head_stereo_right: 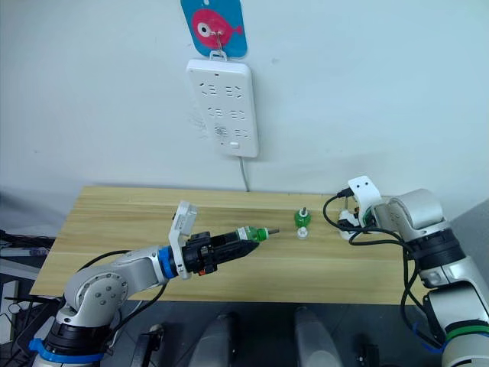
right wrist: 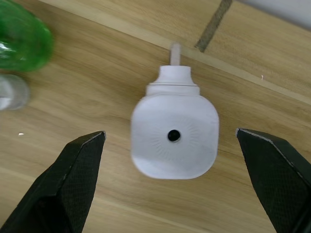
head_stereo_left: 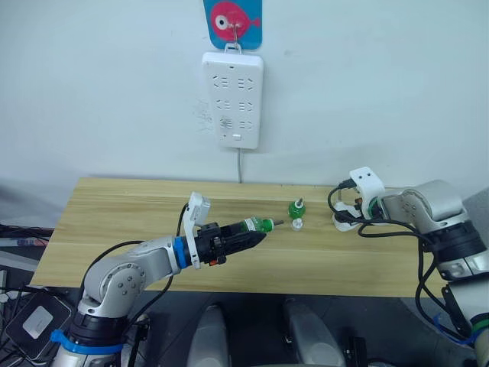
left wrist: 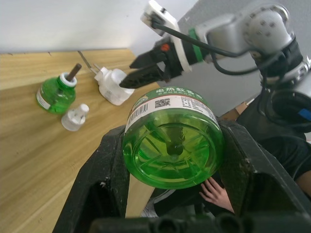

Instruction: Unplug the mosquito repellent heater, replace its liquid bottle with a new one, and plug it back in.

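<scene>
Left end effector [head_stereo_left: 256, 234] grips a green bottle [head_stereo_left: 258, 225] over the bench [head_stereo_left: 114, 222]. From its wrist, the old bottle [left wrist: 56, 93] and cap [left wrist: 74, 117] lie close (avoid them). Right end effector [right wrist: 170, 179] gapes around the heater [right wrist: 174, 138]; centre, then close.

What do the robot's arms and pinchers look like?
Both arms are silvery grey with round joints. The left arm has blue bands, the right arm a green ring. Each wrist carries a small white camera block and loose black cables. The left gripper and right gripper each have two black pointed fingers.
</scene>
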Controlling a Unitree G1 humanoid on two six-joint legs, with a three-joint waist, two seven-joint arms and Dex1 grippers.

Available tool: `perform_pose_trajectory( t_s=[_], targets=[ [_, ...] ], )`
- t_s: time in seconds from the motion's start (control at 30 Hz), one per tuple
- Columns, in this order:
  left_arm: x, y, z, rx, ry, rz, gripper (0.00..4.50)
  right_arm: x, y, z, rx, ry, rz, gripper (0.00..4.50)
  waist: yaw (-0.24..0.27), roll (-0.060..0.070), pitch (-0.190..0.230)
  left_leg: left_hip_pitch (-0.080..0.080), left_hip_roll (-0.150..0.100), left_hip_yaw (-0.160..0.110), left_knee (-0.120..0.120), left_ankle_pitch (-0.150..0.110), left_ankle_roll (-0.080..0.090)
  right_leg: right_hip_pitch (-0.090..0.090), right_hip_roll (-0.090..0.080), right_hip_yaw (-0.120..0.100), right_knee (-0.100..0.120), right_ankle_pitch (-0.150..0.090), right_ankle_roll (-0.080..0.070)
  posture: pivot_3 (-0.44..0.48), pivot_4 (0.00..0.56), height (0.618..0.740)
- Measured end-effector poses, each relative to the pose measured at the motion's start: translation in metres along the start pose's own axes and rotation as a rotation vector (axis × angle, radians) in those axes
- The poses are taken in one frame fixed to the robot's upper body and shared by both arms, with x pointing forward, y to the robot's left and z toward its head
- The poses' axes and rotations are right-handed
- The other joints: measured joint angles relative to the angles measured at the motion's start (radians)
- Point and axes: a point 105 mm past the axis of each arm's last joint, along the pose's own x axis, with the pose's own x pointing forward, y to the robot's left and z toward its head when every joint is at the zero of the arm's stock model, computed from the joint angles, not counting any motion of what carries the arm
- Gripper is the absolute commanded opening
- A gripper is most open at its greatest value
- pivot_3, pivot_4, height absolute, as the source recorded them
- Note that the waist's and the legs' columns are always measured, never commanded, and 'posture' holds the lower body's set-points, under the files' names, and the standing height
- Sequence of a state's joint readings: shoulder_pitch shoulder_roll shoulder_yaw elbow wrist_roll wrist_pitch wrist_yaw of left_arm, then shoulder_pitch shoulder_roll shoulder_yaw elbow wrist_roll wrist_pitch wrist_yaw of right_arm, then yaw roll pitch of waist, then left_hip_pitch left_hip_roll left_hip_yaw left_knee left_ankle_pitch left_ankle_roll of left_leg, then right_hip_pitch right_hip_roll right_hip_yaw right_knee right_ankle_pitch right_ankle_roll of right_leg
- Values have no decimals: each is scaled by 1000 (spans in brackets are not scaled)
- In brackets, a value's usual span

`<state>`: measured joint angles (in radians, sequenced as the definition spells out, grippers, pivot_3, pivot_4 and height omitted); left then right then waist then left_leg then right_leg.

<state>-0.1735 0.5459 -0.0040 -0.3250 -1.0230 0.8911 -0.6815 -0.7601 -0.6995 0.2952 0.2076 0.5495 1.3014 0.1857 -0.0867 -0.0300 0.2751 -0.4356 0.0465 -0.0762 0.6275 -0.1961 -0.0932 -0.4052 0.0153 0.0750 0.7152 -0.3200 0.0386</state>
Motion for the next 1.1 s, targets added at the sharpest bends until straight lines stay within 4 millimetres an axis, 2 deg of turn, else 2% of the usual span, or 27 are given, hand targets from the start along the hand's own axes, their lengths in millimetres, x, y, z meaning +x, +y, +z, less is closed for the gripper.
perform_pose_trajectory(
  t_s=[0.17,0.4,0.43,0.5,0.6,0.83,0.97,1.1],
  targets=[
    [-2,0,-5,3,4,4,2263,11,-2,-8,10,62,49,4500,3,0,0,0,0,0,0,0,0,0,0,-1,0,0,0,-72,245,725],
    [-1,-4,-8,-4,-2,-15,2263,19,0,-10,-14,71,98,4500,3,0,0,0,0,-1,0,0,0,0,0,-1,0,0,0,-68,236,725],
    [-1,-4,-8,-2,-2,-15,2263,20,0,-10,-21,73,100,4225,3,0,0,0,0,-1,0,0,0,0,-1,-1,0,0,0,-69,234,725],
    [-1,-4,-8,1,-4,-14,2263,21,-1,-10,-35,73,98,3949,3,0,0,0,0,-1,0,0,0,0,-1,-1,0,0,0,-70,232,725],
    [0,-4,-7,12,-10,-15,2263,22,-3,-9,-58,60,83,2973,3,0,0,0,0,-1,0,0,0,0,-1,-1,0,0,0,-70,233,725],
    [1,-5,-5,25,-12,-29,2263,23,-1,-8,-95,38,96,2931,3,0,0,0,0,-1,0,0,0,1,-1,-2,0,0,0,-90,226,725],
    [2,-6,1,39,-12,-51,2263,11,-2,-7,-96,-25,129,2931,3,0,0,0,0,-1,0,0,0,1,-1,-2,1,0,0,-114,218,725],
    [-3,-1,10,35,-19,-49,2263,-23,-11,4,-77,-167,171,2931,4,0,0,0,-1,-2,0,0,0,1,-1,-3,1,0,0,-142,217,725]
  ],
)
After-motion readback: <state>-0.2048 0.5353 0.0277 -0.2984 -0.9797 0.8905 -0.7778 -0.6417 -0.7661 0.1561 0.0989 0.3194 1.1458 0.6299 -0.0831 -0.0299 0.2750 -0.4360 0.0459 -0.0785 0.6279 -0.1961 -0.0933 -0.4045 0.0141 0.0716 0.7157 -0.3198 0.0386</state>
